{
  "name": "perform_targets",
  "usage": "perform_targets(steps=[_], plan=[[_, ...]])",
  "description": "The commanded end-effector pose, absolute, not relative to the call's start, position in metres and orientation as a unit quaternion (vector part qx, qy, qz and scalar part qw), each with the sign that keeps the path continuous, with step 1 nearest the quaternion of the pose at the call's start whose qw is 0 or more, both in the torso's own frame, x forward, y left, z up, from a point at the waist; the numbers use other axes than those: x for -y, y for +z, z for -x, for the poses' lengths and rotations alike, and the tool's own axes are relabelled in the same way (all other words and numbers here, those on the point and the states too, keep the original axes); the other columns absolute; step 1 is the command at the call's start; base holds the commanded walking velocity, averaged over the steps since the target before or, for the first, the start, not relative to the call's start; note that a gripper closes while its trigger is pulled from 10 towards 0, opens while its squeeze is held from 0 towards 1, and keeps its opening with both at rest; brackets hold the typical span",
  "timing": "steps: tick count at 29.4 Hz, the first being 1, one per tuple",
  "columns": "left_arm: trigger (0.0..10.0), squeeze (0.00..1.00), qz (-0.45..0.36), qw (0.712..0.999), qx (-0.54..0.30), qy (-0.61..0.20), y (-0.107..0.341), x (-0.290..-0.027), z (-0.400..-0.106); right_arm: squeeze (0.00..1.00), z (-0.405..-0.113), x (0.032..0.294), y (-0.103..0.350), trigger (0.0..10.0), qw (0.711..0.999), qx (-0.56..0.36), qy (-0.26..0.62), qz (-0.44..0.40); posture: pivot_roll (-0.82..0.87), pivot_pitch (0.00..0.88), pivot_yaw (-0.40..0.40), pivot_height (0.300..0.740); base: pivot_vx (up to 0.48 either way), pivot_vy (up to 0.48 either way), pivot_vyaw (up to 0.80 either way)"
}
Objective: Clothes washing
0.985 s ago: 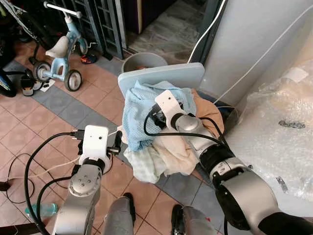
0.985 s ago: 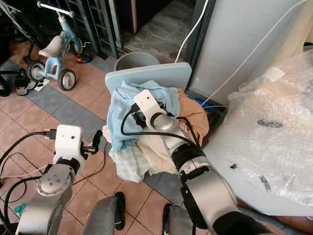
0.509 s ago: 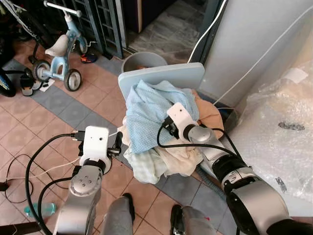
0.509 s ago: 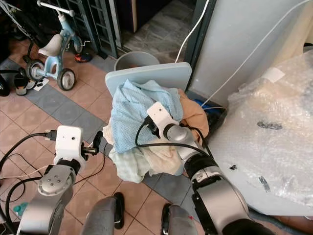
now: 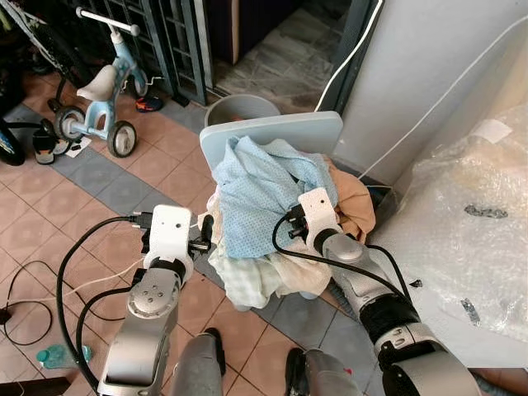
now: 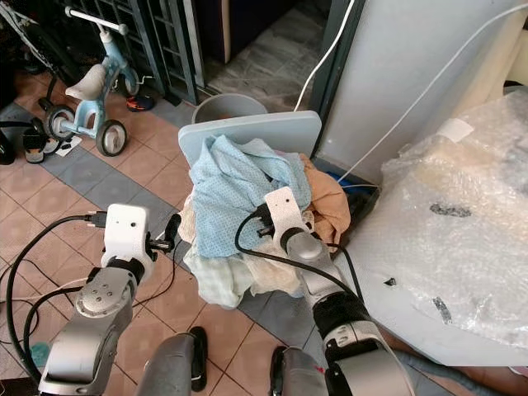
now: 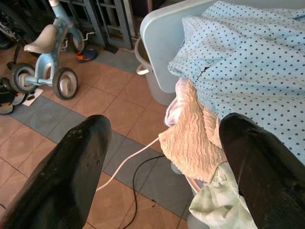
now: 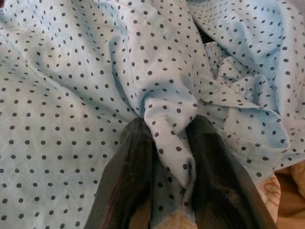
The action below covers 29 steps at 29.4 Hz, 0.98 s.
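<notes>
So the light blue dotted shirt is draped on top of a heap of laundry piled on a pale blue chair, which sits on the tiled floor right in front of the robot, up against a grey wall panel. The right gripper has a fold of that shirt pinched tight between its two black fingers, down at the near right side of the pile. Under the shirt there's a peach textured towel, a pale green cloth hanging over the near edge, and something tan on the right. The left gripper hovers just left of the chair with its fingers spread wide, holding nothing, apart from the clothes. A grey bucket stands just behind the chair. Further left there's a light blue kids' tricycle, and a big sheet of bubble wrap covers something on the right.
</notes>
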<state>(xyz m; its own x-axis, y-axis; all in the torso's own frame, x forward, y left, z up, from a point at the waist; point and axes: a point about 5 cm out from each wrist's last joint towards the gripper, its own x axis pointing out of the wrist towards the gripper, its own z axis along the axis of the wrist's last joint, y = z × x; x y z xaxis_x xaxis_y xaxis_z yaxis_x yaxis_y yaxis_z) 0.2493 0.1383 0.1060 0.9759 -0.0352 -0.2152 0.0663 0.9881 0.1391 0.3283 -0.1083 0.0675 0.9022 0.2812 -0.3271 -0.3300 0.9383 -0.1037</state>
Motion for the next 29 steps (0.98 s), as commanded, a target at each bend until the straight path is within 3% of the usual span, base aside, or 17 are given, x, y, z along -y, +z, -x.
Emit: perform_targets(steps=[1,3,8,10,16,23,24,25,29], plan=[[10.0,0.00,-0.074,0.991,-0.111,-0.021,0.103,-0.139,-0.249,0.00,-0.327,0.119,0.068,0.0,0.977,-0.151,0.136,0.072,0.06,0.130,-0.027,0.740,0.000,0.000,0.00],[10.0,0.00,-0.073,0.991,-0.112,-0.019,0.101,-0.140,-0.249,0.00,-0.321,0.127,0.084,0.0,0.987,-0.093,0.120,0.059,0.04,0.119,-0.019,0.740,0.000,0.000,0.00],[10.0,0.00,-0.075,0.993,-0.093,-0.014,0.104,-0.139,-0.255,0.00,-0.307,0.138,0.100,0.0,0.993,-0.054,0.105,0.029,0.02,0.113,-0.007,0.740,0.000,0.000,0.00],[10.0,0.00,-0.045,0.994,-0.096,0.003,0.106,-0.140,-0.260,0.00,-0.300,0.138,0.114,0.0,0.990,-0.021,0.130,0.044,0.01,0.106,0.018,0.740,0.000,0.000,0.00],[10.0,0.00,-0.062,0.995,-0.071,-0.037,0.116,-0.128,-0.274,0.00,-0.290,0.132,0.146,0.0,0.972,0.038,0.209,0.098,-0.03,0.101,0.061,0.740,0.000,0.000,0.00],[10.0,0.00,-0.059,0.997,-0.037,-0.032,0.125,-0.128,-0.278,0.00,-0.294,0.135,0.183,0.0,0.987,0.108,0.106,0.058,-0.02,0.077,0.057,0.740,0.000,0.000,0.00],[10.0,0.00,-0.059,0.997,-0.037,-0.033,0.124,-0.128,-0.277,0.00,-0.294,0.135,0.183,0.5,0.988,0.109,0.092,0.057,-0.02,0.071,0.058,0.740,0.000,0.000,0.00],[10.0,0.00,-0.059,0.997,-0.037,-0.033,0.122,-0.129,-0.276,0.00,-0.293,0.136,0.181,10.0,0.991,0.108,0.063,0.054,-0.02,0.065,0.060,0.740,0.000,-0.292,-0.80],[10.0,0.00,-0.058,0.997,-0.034,-0.035,0.119,-0.129,-0.277,0.00,-0.293,0.138,0.177,10.0,0.993,0.104,0.022,0.054,-0.03,0.047,0.061,0.740,0.000,-0.297,-0.79]])
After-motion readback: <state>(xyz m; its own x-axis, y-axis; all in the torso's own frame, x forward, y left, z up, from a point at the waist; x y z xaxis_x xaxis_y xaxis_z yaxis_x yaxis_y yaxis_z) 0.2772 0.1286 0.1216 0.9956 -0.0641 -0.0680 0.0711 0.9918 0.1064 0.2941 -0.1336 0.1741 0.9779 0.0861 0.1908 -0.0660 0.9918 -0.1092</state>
